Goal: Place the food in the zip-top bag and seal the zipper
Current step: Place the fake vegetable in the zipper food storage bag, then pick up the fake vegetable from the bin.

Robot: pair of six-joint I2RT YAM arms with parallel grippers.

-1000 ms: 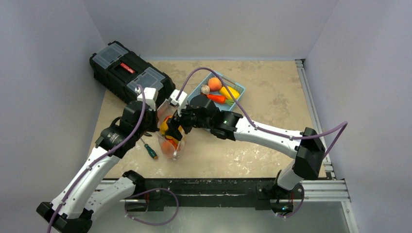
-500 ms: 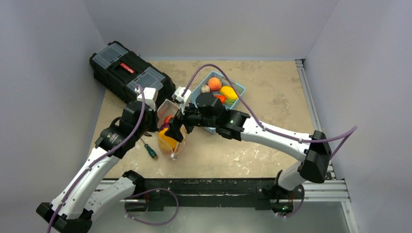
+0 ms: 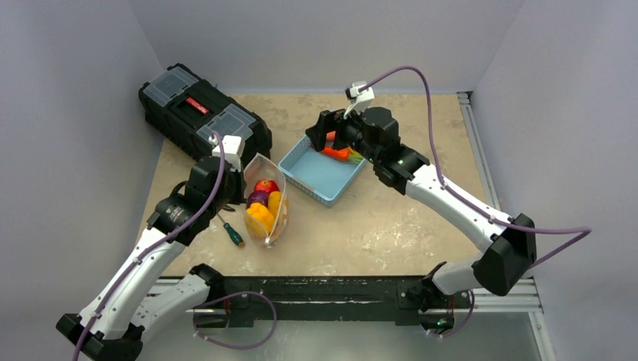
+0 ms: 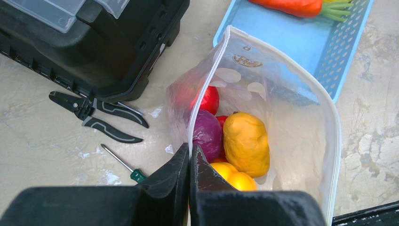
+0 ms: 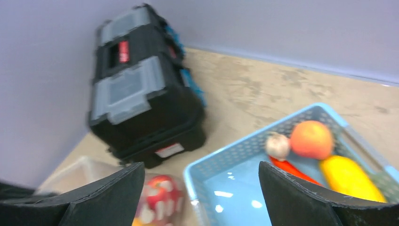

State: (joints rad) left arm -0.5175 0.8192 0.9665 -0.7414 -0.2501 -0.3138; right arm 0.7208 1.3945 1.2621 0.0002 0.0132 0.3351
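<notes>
Four foods [image 5: 310, 139] wait below the open right hand [image 5: 201, 188]. The left hand [image 4: 190, 153] pinches the bag [image 4: 291, 141] at its rim (floppy); slipping would collapse it.

Pretty even, soft overhead light with barely any shadows, but the right wrist view is smeared with blur.
</notes>
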